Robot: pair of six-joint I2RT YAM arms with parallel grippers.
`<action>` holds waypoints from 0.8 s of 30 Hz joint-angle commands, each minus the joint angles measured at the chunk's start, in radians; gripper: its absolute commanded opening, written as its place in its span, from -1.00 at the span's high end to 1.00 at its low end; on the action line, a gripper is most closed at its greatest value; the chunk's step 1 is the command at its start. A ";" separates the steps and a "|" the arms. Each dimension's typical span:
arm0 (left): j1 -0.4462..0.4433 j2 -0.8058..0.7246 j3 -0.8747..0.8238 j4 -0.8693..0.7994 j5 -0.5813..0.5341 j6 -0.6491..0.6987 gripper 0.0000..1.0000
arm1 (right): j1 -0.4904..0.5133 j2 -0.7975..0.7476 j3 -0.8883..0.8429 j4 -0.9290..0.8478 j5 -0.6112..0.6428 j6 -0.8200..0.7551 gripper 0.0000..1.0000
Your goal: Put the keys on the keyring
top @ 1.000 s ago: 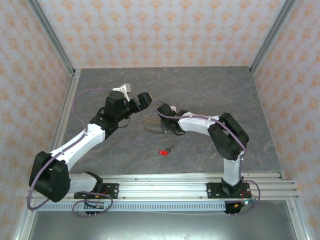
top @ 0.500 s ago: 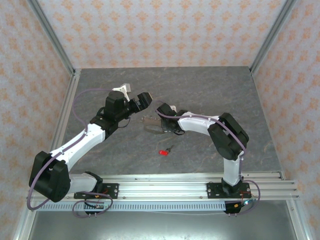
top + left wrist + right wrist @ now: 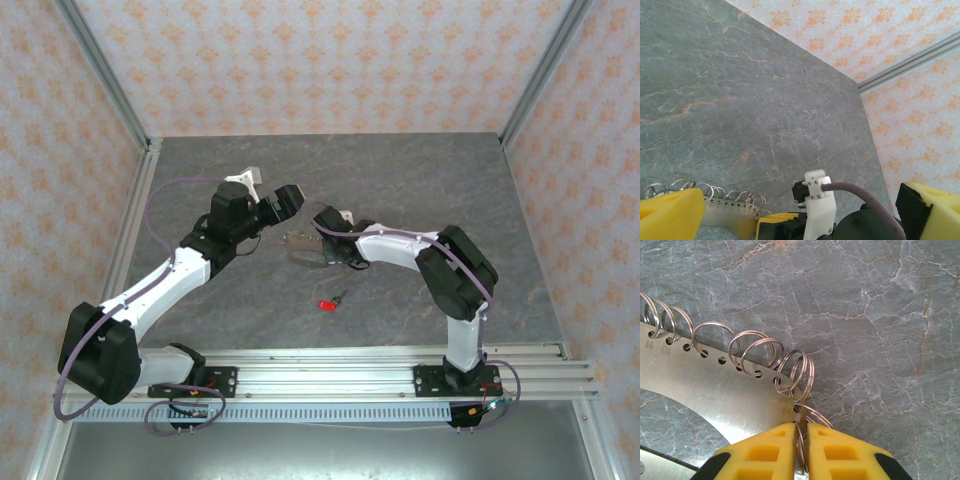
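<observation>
**A:** What do we have for surface and room?

**B:** We see a grey desk (image 3: 400, 180) veined like marble. Pale walls (image 3: 320, 60) printed with orange flowers close it in, and metal posts (image 3: 100, 70) run up at the far corners.

**A:** And the keyring?

**B:** We find the keyring (image 3: 303, 248) about mid-desk. Its long axis runs left to right, and its fringe of split rings (image 3: 752, 352) lies along the far edge.

**A:** The keys?

**B:** The keys (image 3: 326, 304) lie nearer to us, well apart from the loop. The red head is at the left and the dark shank points right and slightly far.

**A:** The pincers?

**B:** The right pincer (image 3: 800, 432) has its yellow fingers (image 3: 765, 450) slightly apart around one split ring at the keyring's right end. The left pincer (image 3: 280, 205) hangs just left and far of the keyring, and we see its fingers spread wide, gripping nothing.
</observation>
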 commanded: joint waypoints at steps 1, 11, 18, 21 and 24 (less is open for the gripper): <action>0.012 -0.002 -0.003 0.009 -0.010 0.010 -1.00 | 0.004 -0.045 0.005 -0.033 0.041 -0.012 0.74; 0.012 0.005 -0.004 0.019 -0.004 0.002 -1.00 | 0.003 -0.056 0.002 -0.036 0.048 -0.015 0.71; 0.013 0.003 -0.007 0.018 -0.007 0.002 -1.00 | 0.003 -0.041 0.003 -0.034 0.041 -0.015 0.72; 0.012 0.003 -0.008 0.020 -0.007 0.002 -1.00 | 0.004 -0.037 0.002 -0.031 0.038 -0.015 0.72; 0.012 0.004 -0.007 0.019 -0.008 0.004 -1.00 | 0.004 -0.033 0.003 -0.030 0.036 -0.015 0.73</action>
